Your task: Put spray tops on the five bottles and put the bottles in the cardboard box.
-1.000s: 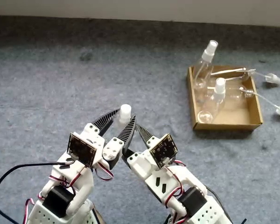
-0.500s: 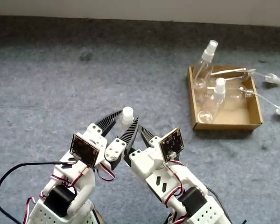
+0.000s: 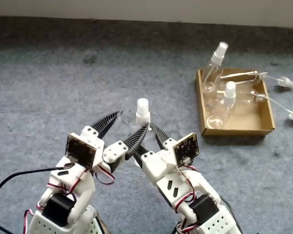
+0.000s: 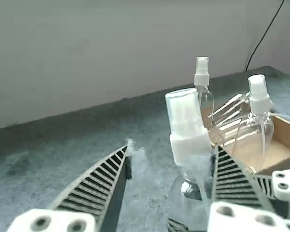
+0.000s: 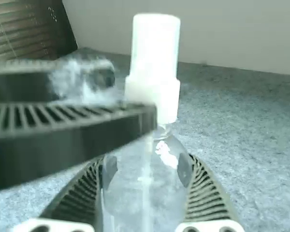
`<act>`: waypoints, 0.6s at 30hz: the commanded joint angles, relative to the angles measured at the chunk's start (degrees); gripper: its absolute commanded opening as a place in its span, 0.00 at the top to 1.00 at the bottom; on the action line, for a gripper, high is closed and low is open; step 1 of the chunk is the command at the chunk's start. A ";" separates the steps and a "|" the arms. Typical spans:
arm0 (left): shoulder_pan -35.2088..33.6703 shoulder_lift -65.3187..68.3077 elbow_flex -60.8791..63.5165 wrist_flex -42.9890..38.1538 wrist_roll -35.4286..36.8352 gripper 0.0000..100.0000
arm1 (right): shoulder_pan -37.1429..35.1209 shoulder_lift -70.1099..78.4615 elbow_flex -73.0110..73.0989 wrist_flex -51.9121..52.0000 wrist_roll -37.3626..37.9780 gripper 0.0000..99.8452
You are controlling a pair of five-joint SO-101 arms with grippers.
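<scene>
Now the right gripper (image 3: 148, 134) clamps the upright bottle (image 3: 142, 112); the left gripper (image 3: 132, 121), wide apart, is just beside it.

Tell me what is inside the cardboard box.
The cardboard box holds a near bottle and a far bottle, both with spray tops. Tubes of loose tops cross its rim. The bottles cover part of its floor.
</scene>
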 commanded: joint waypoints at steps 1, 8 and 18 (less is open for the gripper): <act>-3.12 -0.48 -7.25 0.09 -0.18 0.79 | 0.84 -0.84 -0.84 -1.80 5.98 0.96; -4.35 -0.48 -7.43 0.09 -0.18 0.79 | 0.92 -0.84 -0.84 -1.89 9.76 0.96; -4.00 -0.48 -14.99 15.82 -0.18 0.79 | 9.89 -0.40 -4.53 -9.01 10.64 0.96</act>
